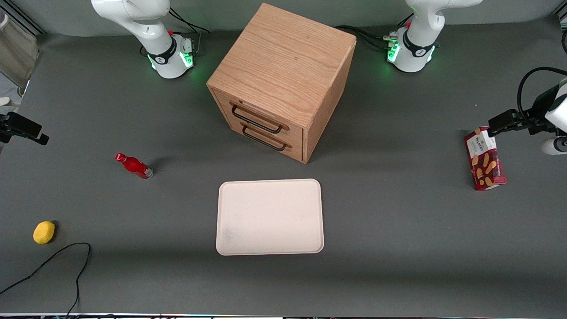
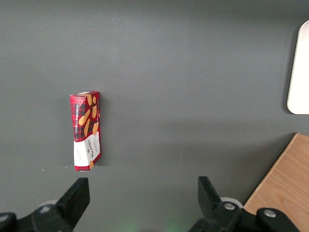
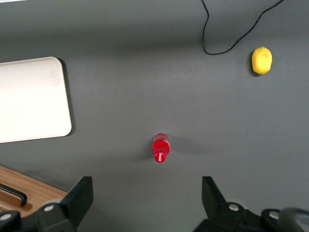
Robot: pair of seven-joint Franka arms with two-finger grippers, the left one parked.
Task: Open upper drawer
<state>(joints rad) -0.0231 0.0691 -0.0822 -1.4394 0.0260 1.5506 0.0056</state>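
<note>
Oak cabinet [image 1: 283, 66] on the grey bench [image 1: 398, 248], about midway between the two arm bases, turned at an angle so that one corner points toward the front camera. Two drawer fronts on its face, one above the other. Upper drawer [image 1: 259, 116] directly under the cabinet top, shut, front flush with the cabinet face, thin black wire handle [image 1: 256, 123] across it, nothing touching that handle. Lower drawer [image 1: 266, 141] just beneath, likewise shut, with a matching black pull. Cream tray [image 1: 270, 217] flat on the bench, nearer to the front camera than the cabinet and apart from it, nothing lying in it. Gripper [image 3: 146, 182] well apart from the cabinet, raised above the working arm's end of the bench and looking straight down, fingers [image 3: 79, 195] spread wide and holding nothing. Below it, between the two fingers as seen from the wrist camera, a small red bottle [image 1: 134, 165] with a red cap, clear of both the tray and the cabinet. Nearer to the front camera than the bottle, a yellow lemon [image 1: 44, 232], and beside that a loop of black cable [image 1: 57, 261] trailing over the bench. Toward the parked arm's end, a red tartan biscuit box [image 1: 485, 165] lying well apart from the cabinet
</note>
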